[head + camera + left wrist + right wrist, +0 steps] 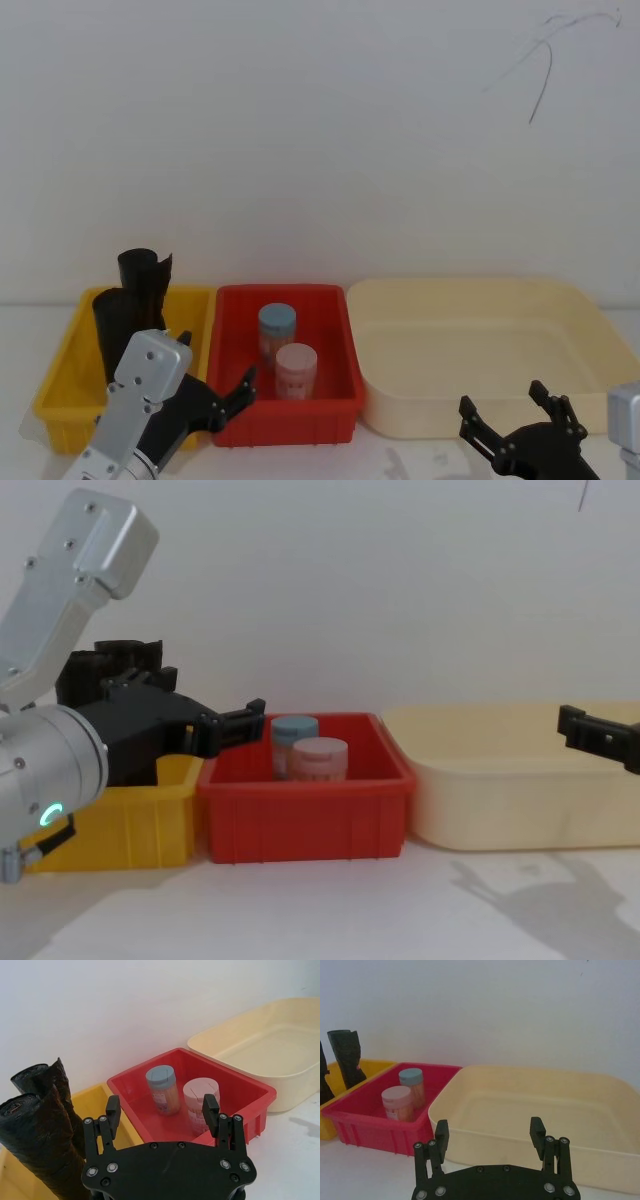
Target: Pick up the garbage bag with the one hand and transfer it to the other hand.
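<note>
1. At the lower left of the head view, the garbage bag stands upright in a yellow bin. A second black roll with a ragged top stands just behind it.
2. The left gripper hangs low in front of the yellow bin and the red bin. Its fingers are spread wide, and it is close beside the bag but apart from it.
3. In the red bin at the lower centre stand a blue-lidded jar and a pink-lidded jar (the two look to be touching).
4. To the right, a cream tub sits against the red bin.
5. At the lower right corner, the right gripper hangs before the tub with its fingers spread apart.
</note>
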